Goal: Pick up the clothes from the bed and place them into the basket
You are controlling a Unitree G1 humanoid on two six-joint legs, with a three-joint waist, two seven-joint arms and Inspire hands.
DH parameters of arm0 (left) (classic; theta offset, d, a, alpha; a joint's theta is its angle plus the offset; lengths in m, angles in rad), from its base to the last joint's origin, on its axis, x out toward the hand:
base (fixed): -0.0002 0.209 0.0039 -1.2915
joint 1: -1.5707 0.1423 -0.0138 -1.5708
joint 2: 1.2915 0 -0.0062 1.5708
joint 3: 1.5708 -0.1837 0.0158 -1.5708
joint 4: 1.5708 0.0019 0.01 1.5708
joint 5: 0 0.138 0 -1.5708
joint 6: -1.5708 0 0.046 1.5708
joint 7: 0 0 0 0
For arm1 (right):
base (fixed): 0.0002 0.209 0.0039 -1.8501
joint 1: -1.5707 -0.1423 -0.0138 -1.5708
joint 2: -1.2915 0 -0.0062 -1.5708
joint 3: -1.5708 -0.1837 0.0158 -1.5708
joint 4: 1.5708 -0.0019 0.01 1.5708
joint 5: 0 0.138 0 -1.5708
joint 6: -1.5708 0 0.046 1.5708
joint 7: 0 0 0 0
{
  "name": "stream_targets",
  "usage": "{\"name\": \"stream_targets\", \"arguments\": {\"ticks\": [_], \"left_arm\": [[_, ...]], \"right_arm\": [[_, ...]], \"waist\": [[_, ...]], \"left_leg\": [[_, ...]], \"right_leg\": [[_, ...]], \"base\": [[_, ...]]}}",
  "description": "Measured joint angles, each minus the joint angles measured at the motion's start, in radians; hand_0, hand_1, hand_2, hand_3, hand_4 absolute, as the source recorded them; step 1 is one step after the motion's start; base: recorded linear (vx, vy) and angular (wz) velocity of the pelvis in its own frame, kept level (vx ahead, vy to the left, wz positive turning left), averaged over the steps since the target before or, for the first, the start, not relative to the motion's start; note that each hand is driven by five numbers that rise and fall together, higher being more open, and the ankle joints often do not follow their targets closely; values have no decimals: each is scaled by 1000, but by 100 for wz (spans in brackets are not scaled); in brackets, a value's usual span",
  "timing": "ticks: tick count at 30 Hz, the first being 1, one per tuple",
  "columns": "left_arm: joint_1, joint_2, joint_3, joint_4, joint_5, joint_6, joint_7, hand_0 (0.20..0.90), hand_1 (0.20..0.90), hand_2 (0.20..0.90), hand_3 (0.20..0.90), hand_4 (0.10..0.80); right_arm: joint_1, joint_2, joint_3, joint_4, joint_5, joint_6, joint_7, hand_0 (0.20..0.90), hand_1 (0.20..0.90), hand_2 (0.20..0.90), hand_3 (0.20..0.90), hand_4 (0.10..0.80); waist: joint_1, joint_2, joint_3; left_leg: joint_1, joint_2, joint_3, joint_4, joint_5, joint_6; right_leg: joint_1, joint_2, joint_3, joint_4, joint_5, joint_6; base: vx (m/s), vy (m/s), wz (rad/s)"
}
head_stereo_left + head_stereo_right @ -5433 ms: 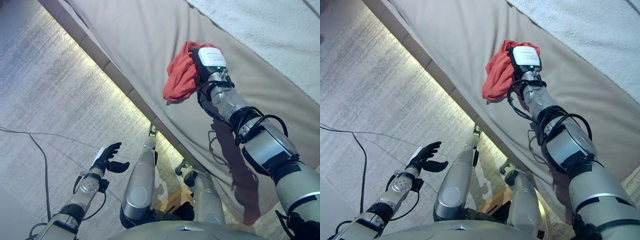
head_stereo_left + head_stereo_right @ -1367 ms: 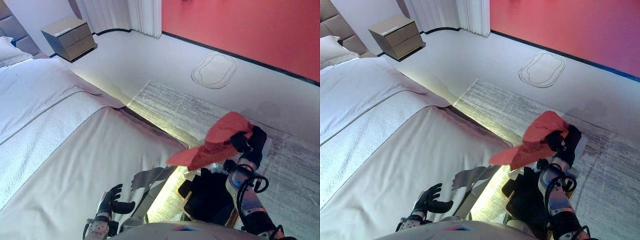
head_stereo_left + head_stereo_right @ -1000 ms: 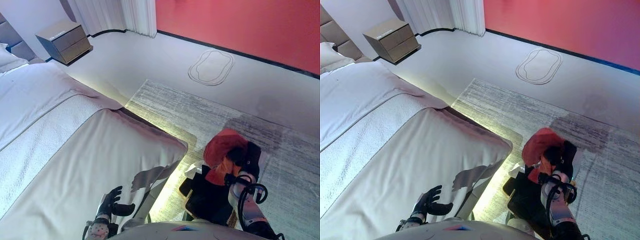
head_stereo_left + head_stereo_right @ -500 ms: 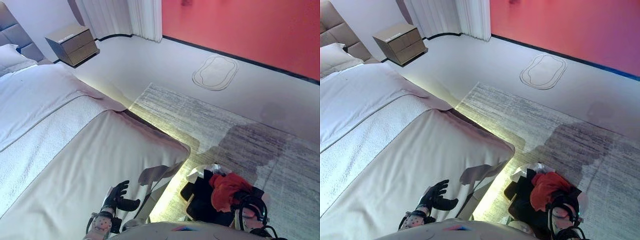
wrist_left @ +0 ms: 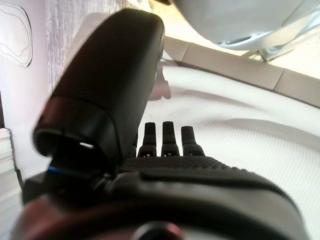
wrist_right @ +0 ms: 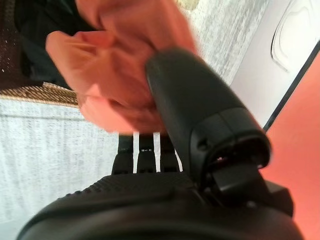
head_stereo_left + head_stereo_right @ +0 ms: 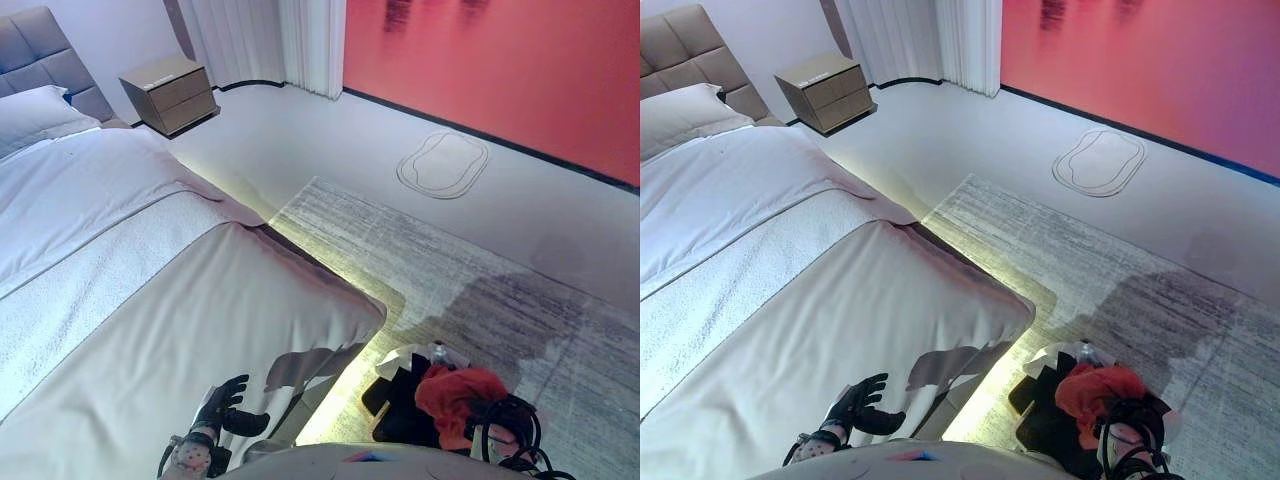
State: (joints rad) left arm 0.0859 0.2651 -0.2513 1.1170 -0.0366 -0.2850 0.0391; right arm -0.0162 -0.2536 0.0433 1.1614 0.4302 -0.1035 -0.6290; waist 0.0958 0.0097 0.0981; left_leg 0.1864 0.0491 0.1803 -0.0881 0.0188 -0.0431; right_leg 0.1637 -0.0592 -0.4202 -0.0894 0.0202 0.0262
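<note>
A red cloth (image 7: 455,393) lies bunched on top of the dark basket (image 7: 393,418), which stands on the rug by the bed's corner. In the right wrist view the red cloth (image 6: 120,65) rests against the thumb of my right hand (image 6: 200,115). The fingers (image 6: 145,150) run straight up under the cloth, and their tips are hidden. The basket's dark inside (image 6: 27,30) shows behind it. My left hand (image 7: 222,405) hangs open above the bed's near edge, holding nothing. No clothes show on the bed (image 7: 150,300).
A white cloth (image 7: 405,357) pokes out at the basket's far rim. The grey rug (image 7: 480,290) spreads beyond it, with an oval mat (image 7: 443,163) near the red wall. A nightstand (image 7: 175,90) and a pillow (image 7: 40,110) sit at the far left.
My right hand carried the red cloth from the bed, swung it over the basket and lowered it. In the last half second it sank slightly lower. The view has shifted.
</note>
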Motion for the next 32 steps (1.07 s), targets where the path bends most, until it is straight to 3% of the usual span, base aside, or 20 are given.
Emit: {"name": "stream_targets", "arguments": {"ticks": [11, 13, 21, 25, 32], "left_arm": [[3, 1, -1, 27, -5, 1, -29, 900, 900, 900, 900, 800], [2, 1, -1, 34, -5, 0, -30, 900, 900, 900, 900, 800], [0, -19, 4, 40, -41, -1, -49, 900, 900, 900, 900, 800], [-5, -15, 5, 42, -42, 8, -85, 900, 900, 900, 900, 800], [-14, -17, 4, 45, -52, 41, -113, 900, 900, 900, 900, 800]], "right_arm": [[10, 6, 1, 60, -22, 22, 32, 900, 900, 900, 900, 800], [13, 5, 10, 71, -47, 39, 66, 900, 900, 900, 900, 800], [45, 39, 112, 105, -164, 152, 410, 900, 900, 900, 900, 800], [45, 40, 130, 111, -201, 153, 465, 900, 900, 900, 900, 800], [43, 40, 129, 111, -233, 152, 453, 900, 900, 900, 900, 800]], "waist": [[-8, 2, -13], [-9, 4, -15], [-7, 11, -22], [-9, -1, -36], [-22, 1, -36]], "left_leg": [[-1, 0, -3, -3, -3, 5], [-2, 0, -4, -3, -3, 5], [-10, -1, -9, 0, -3, 5], [-18, -1, -9, 0, -2, 7], [-18, -1, -7, 0, -3, 7]], "right_leg": [[-1, -1, 0, 2, 0, 0], [-3, -1, 0, 2, 0, 0], [-9, -1, -3, 2, -1, 0], [-18, -1, -2, 3, -1, 0], [-21, -1, 1, 4, -1, 1]], "base": [[0, 0, 0], [-16, 7, 0], [-4, 2, 0], [-10, 17, 0], [-6, 10, 0]]}}
